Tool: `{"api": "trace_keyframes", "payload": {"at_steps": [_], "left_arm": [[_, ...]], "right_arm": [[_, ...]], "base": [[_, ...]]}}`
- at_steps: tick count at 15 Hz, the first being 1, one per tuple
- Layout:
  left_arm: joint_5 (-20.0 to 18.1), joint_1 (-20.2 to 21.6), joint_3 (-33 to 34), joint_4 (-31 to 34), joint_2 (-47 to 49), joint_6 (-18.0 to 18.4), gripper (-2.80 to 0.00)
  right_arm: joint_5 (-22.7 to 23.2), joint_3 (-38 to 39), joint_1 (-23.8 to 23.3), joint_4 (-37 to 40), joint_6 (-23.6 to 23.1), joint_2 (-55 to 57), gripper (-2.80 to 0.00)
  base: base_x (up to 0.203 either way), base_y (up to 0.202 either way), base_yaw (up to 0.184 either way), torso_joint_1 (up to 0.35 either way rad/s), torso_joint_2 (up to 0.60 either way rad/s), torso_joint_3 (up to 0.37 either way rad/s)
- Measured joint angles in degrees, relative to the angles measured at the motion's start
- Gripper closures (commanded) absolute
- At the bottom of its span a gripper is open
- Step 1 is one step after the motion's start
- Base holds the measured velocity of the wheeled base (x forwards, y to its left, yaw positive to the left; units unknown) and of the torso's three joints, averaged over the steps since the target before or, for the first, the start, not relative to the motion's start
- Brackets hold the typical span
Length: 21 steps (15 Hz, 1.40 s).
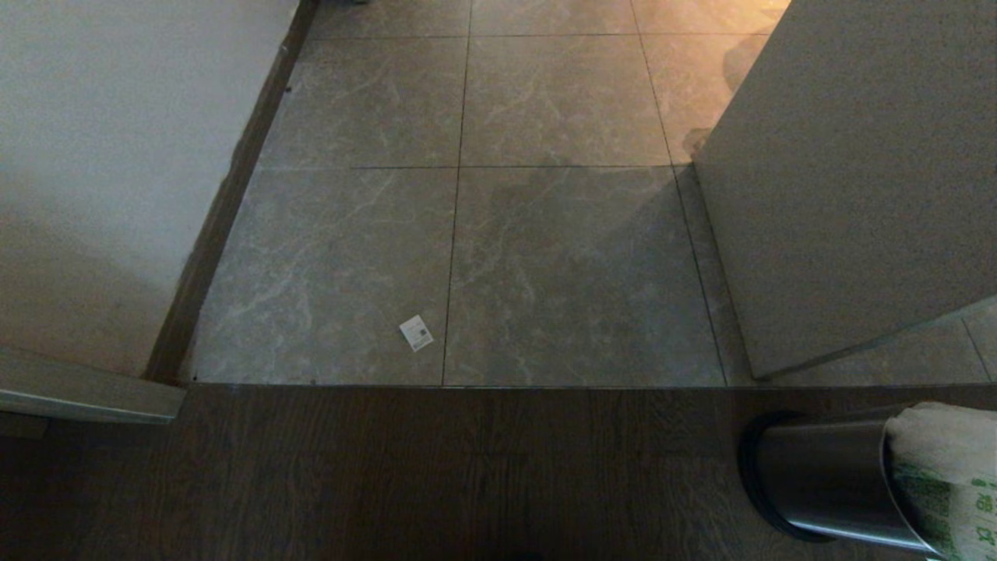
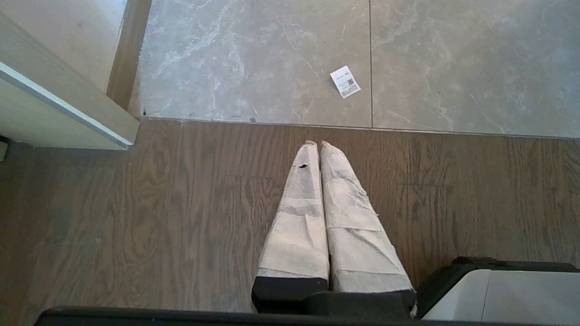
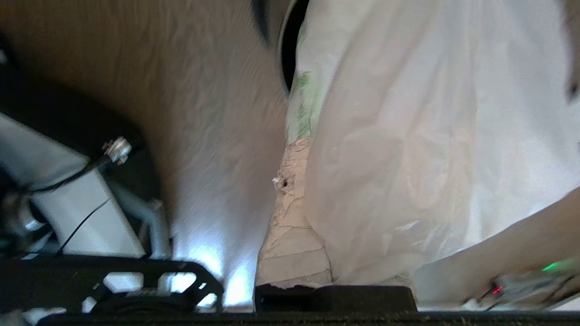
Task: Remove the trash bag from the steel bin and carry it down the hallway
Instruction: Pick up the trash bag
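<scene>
The steel bin [image 1: 818, 483] stands on the dark wood floor at the lower right of the head view. Its black base ring shows toward the left. The white trash bag [image 1: 946, 475] with green print bulges out of its mouth at the picture's edge. In the right wrist view the trash bag [image 3: 408, 136] fills the space beside one tape-wrapped finger [image 3: 290, 226]. My right gripper [image 3: 308, 149] is shut on the bag's plastic, and its other finger is hidden by the bag. The bin's dark rim [image 3: 285, 54] lies just beyond. My left gripper [image 2: 318, 144] hangs shut and empty over the wood floor.
The hallway tiles [image 1: 545, 234] begin past the wood floor [image 1: 389, 467], between a white wall [image 1: 101, 156] on the left and a grey panel [image 1: 857, 195] on the right. A small white paper slip [image 1: 417, 333] lies on the tiles. My base [image 3: 77, 213] is close by.
</scene>
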State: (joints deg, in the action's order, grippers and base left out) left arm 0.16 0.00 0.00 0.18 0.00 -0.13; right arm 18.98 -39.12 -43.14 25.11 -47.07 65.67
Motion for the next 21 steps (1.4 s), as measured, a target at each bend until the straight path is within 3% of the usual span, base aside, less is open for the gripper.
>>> {"api": "trace_keyframes", "payload": {"at_steps": [5, 8, 21], "left_arm": [[0.0, 0.0, 0.0, 0.0, 0.0, 0.0, 0.0], [0.0, 0.0, 0.0, -0.02, 0.0, 0.0, 0.0], [0.0, 0.0, 0.0, 0.0, 0.0, -0.03, 0.0]], "right_arm": [[0.78, 1.25, -4.09, -0.84, 0.24, 7.58, 0.0], [1.63, 0.2, -7.74, -5.93, 0.22, 13.47, 0.0], [4.44, -14.05, -15.58, -16.58, -0.84, 36.01, 0.0]], "base": [[0.0, 0.0, 0.0, 0.0, 0.0, 0.0], [0.0, 0.0, 0.0, 0.0, 0.0, 0.0], [0.0, 0.0, 0.0, 0.0, 0.0, 0.0]]}}
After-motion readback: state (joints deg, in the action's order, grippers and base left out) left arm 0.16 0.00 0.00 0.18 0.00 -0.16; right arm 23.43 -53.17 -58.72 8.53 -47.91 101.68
